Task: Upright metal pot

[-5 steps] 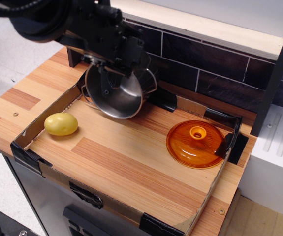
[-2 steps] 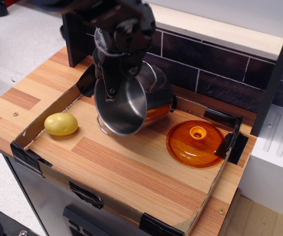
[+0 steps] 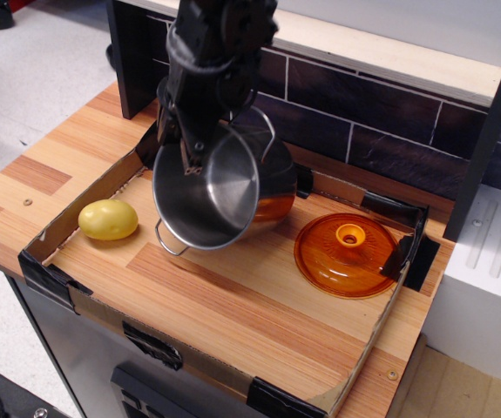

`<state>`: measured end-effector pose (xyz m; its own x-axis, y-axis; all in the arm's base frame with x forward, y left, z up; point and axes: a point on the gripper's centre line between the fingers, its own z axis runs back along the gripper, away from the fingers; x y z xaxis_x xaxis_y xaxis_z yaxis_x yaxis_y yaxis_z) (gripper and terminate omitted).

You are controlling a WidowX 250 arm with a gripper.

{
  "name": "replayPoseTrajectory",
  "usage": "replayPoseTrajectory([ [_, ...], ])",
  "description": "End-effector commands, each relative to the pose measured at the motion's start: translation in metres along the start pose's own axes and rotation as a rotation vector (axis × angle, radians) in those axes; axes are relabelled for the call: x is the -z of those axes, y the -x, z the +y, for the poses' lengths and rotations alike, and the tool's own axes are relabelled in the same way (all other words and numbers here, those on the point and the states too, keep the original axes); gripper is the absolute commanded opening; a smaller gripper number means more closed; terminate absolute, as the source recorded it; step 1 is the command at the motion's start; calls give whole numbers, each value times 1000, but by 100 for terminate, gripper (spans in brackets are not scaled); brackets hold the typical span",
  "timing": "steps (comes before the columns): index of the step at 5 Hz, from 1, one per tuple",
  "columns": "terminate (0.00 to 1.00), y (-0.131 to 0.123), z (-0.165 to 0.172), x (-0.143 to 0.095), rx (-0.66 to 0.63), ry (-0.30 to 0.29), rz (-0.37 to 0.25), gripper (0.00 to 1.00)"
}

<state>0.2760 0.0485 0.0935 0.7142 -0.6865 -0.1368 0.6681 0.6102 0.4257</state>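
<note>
A: What has changed since a moment ago?

B: The metal pot (image 3: 211, 193) has swung lower and leftward. Its mouth now faces more towards the camera, and its lower wire handle touches the worktop (image 3: 233, 296). A second back it was higher, nearer the rear wall.

A: And the pincer (image 3: 191, 150)?

B: It is closed, with both fingertips together inside the pot's mouth. The pot rests tilted just below it, not upright.

A: Describe things, left to right.

B: Well to the left of the pincer and lower lies a smooth yellow potato (image 3: 108, 219), rounded and matte. Under the pincer is the pot: polished steel, cylindrical, with thin wire loops. To the right and lower lies an orange lid (image 3: 346, 255), translucent, round, with a ringed knob.

A: What surrounds them?

B: A low cardboard tray (image 3: 65, 224) with black tape at its corners, on wood-grain laminate. Behind the pincer run dark tiles (image 3: 381, 104). The lid lies close to the pot's right side.
</note>
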Motion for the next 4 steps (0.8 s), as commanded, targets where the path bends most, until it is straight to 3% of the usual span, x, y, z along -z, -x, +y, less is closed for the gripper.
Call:
replayPoseTrajectory([
  [1, 0, -1, 18, -11, -138, 203, 223, 0],
  [3, 0, 1, 15, 11, -283, 354, 331, 0],
  [4, 0, 3, 11, 21, -297, 328, 345, 100],
])
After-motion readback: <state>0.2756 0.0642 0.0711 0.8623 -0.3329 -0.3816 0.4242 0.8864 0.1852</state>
